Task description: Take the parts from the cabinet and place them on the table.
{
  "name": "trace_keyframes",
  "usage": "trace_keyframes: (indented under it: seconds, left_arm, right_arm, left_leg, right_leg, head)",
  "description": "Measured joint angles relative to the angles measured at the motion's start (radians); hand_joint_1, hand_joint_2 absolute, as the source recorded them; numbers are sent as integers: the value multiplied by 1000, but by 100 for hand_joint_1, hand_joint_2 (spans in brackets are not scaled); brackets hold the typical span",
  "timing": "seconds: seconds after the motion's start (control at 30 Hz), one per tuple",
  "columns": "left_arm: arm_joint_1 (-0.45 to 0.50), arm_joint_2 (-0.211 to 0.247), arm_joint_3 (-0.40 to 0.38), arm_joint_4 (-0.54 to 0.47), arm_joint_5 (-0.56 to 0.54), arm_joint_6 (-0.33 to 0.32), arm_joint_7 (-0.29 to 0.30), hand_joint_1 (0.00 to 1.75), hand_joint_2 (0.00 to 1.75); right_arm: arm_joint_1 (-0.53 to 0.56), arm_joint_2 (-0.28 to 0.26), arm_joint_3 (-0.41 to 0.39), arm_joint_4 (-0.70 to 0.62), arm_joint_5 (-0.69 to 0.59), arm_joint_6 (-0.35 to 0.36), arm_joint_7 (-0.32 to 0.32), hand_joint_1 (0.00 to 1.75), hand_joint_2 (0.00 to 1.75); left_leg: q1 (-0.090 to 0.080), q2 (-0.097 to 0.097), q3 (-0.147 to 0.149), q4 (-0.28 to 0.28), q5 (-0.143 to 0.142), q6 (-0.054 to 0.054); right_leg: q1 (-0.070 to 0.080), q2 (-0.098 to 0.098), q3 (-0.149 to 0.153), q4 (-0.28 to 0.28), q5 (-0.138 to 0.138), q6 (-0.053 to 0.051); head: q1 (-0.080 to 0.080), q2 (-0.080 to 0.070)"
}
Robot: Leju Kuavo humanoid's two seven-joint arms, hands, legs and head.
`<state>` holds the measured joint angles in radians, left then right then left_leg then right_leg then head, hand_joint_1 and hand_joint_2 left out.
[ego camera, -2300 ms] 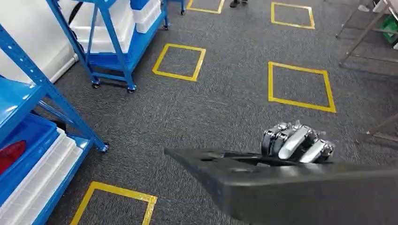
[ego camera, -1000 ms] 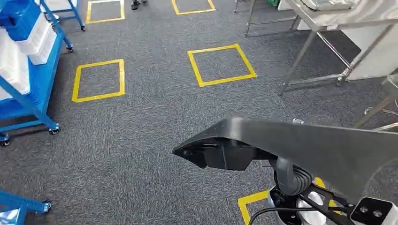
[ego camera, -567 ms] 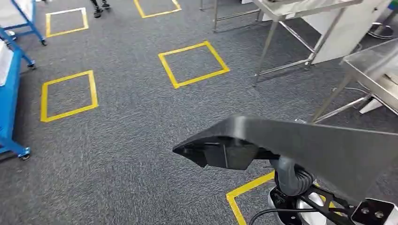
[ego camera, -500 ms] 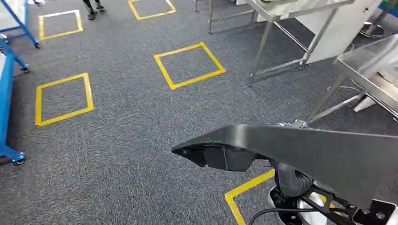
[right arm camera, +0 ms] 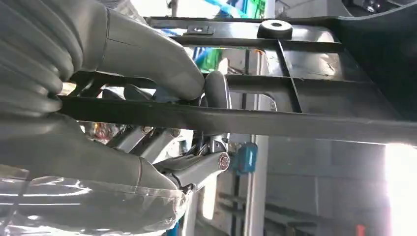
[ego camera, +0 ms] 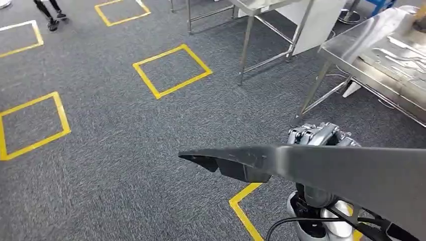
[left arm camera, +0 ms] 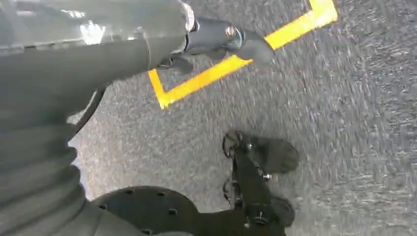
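Up and to my right stands the table [ego camera: 361, 47]; my right hand [ego camera: 321, 135] grips the part [ego camera: 321, 173], lying crosswise; my left hand's [left arm camera: 216, 39] grip I cannot tell.

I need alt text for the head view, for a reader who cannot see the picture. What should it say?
A long dark grey plastic part stretches across the lower right of the picture, with the robot's right hand showing just behind its upper edge. Below is grey carpet marked with yellow tape squares, and steel tables stand at the upper right.
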<state>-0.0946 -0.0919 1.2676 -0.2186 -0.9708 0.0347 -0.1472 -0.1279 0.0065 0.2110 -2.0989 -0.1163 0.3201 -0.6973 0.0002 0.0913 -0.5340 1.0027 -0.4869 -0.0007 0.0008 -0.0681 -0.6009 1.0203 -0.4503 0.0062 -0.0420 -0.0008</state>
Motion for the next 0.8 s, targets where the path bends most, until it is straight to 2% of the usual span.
trace_keyframes:
  seconds: [0.07,0.1,0.13,0.17,0.2,0.27,0.3,0.33,0.37,0.4,0.43,0.47,0.5,0.53,0.6,0.63,0.67,0.7,0.73,0.77,0.8]
  left_arm:
    - [-4,0,0,0,2,1,3,0,175]
    - [-7,0,0,0,3,-4,5,0,175]
    - [-10,0,0,0,3,-7,5,0,175]
    - [-11,0,0,0,3,-8,4,0,175]
    - [-10,-1,0,0,3,-8,3,0,175]
    - [-4,-2,0,0,4,-5,3,0,175]
    - [-1,-2,0,0,5,-3,3,0,175]
    - [1,-1,0,0,5,-2,4,0,175]
    - [0,-1,0,0,6,-2,5,0,175]
    - [-1,0,0,0,6,-2,5,0,175]
    - [-1,2,0,0,6,-2,5,0,175]
    - [0,4,0,0,6,-2,5,0,175]
    - [0,4,1,0,6,-3,5,0,175]
    - [1,5,1,0,8,-4,4,0,175]
    - [-1,5,1,0,12,-8,0,0,175]
    - [-4,5,1,0,13,-13,-1,0,175]
    - [-6,6,1,0,13,-16,-2,0,175]
    - [-6,6,1,0,13,-17,-3,0,175]
    - [-4,6,1,0,13,-17,-3,0,175]
    - [-2,7,1,0,13,-17,-3,0,175]
    - [0,8,1,0,12,-17,-3,0,175]
  right_arm:
    - [-4,0,8,4,1,-6,0,175,175]
    - [-7,0,13,8,2,-13,0,175,175]
    - [-12,0,19,12,2,-16,0,175,175]
    - [-22,0,26,16,2,-17,0,175,175]
    - [-31,1,35,23,2,-18,0,175,175]
    - [-35,2,47,37,3,-21,0,175,175]
    - [-35,2,51,44,3,-24,0,175,175]
    - [-36,2,55,50,3,-28,1,175,175]
    - [-37,2,58,55,3,-30,1,175,175]
    - [-38,2,59,59,3,-31,1,175,175]
    - [-41,2,60,62,3,-31,1,175,175]
    - [-44,2,60,65,3,-31,1,175,175]
    - [-50,2,61,70,3,-32,1,175,175]
    - [-52,2,63,73,4,-35,2,175,175]
    - [-52,2,63,79,5,-38,1,175,175]
    - [-53,2,63,79,5,-41,1,175,175]
    - [-56,2,64,80,5,-44,1,175,175]
    - [-62,2,66,83,6,-48,1,175,175]
    - [-64,2,69,85,6,-52,1,175,175]
    - [-62,2,70,87,6,-52,1,175,175]
    - [-59,1,71,91,8,-55,1,175,175]
  left_leg:
    - [1,21,7,-2,-4,-10]
    - [2,33,11,-3,-6,-16]
    - [7,17,11,6,-16,-23]
    - [9,-34,-1,38,-39,-27]
    - [11,-63,-31,102,-76,-28]
    - [11,-81,-118,275,-146,-31]
    - [11,-81,-144,318,-150,-32]
    - [11,-82,-148,313,-128,-31]
    - [11,-83,-131,263,-88,-28]
    - [11,-89,-96,178,-36,-23]
    - [12,-116,-56,84,14,-19]
    - [13,-174,-35,32,21,-13]
    - [18,-185,-25,5,15,-12]
    - [11,-176,-28,10,16,-10]
    - [6,-155,-25,6,19,2]
    - [20,-139,-20,-9,28,10]
    - [16,-126,-16,-17,31,16]
    - [15,-112,-15,-17,31,20]
    - [12,-98,-15,-17,30,22]
    - [10,-84,-15,-17,29,24]
    - [9,-69,-15,-16,27,24]
  right_leg:
    - [6,20,-4,2,-4,-9]
    - [5,33,-3,-3,-1,-15]
    - [-3,44,5,-11,5,-23]
    - [-4,52,6,-13,5,-27]
    - [-4,61,6,-13,5,-34]
    - [-1,88,5,-13,5,-38]
    - [0,103,6,-11,5,-38]
    - [1,118,7,-11,5,-38]
    - [2,131,8,-10,5,-38]
    - [1,145,10,-8,4,-36]
    - [0,158,11,-6,3,-34]
    - [-3,165,7,-4,2,-31]
    - [1,181,0,3,2,-23]
    - [-6,192,-6,0,7,-14]
    - [-12,215,-8,-8,14,0]
    - [-6,219,-10,-5,13,6]
    - [-2,156,-19,18,-7,7]
    - [-1,115,-47,74,-42,8]
    - [-4,94,-86,155,-81,12]
    - [-8,84,-125,231,-111,15]
    - [-11,80,-155,290,-126,18]
  head:
    - [0,0]
    - [0,0]
    - [0,0]
    - [0,0]
    - [0,0]
    - [0,0]
    - [0,0]
    - [0,0]
    - [0,0]
    - [0,0]
    - [0,0]
    - [0,0]
    - [0,0]
    - [0,0]
    - [0,0]
    - [0,0]
    - [0,0]
    - [0,0]
    - [0,0]
    - [0,0]
    - [0,0]
